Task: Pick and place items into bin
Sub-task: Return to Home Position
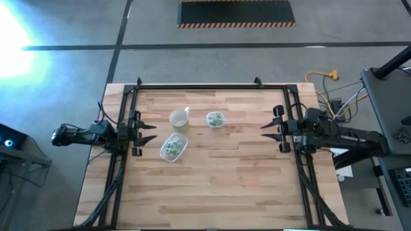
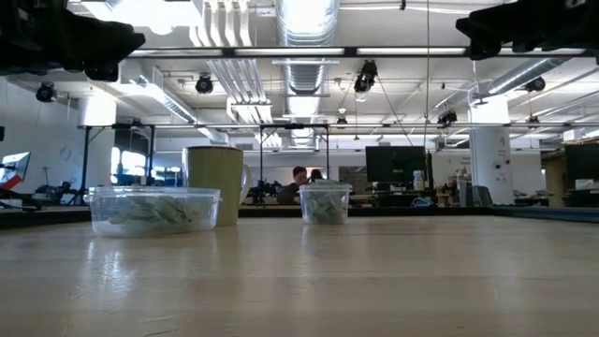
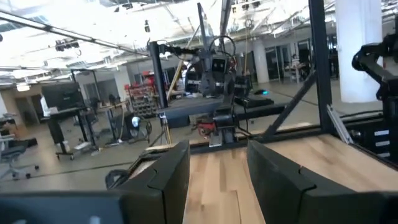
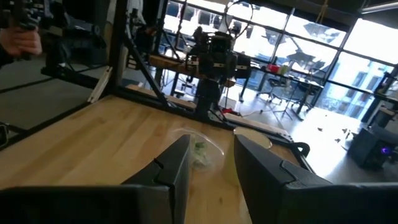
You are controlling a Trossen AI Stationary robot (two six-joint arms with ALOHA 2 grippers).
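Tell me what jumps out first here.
Two clear bins of green-white packets stand out in the middle: the larger bin nearer the left arm, the smaller bin just right of the pale cup. The left gripper and right gripper hang at opposite edges of the table, fingers open, holding nothing.

Three things stand on my table (image 1: 225, 186), all in its far half. The small bin (image 1: 215, 120) sits about midway between the left and right edges. The cup (image 1: 179, 119) stands near it on the left, not touching it. The wide bin (image 1: 173, 147) lies just in front of the cup, toward the near edge. Items (image 1: 172, 148) lie inside both bins. My left gripper (image 1: 149, 132) hangs above the table near its left edge, and my right gripper (image 1: 266, 125) near its right edge, with the bins between them.
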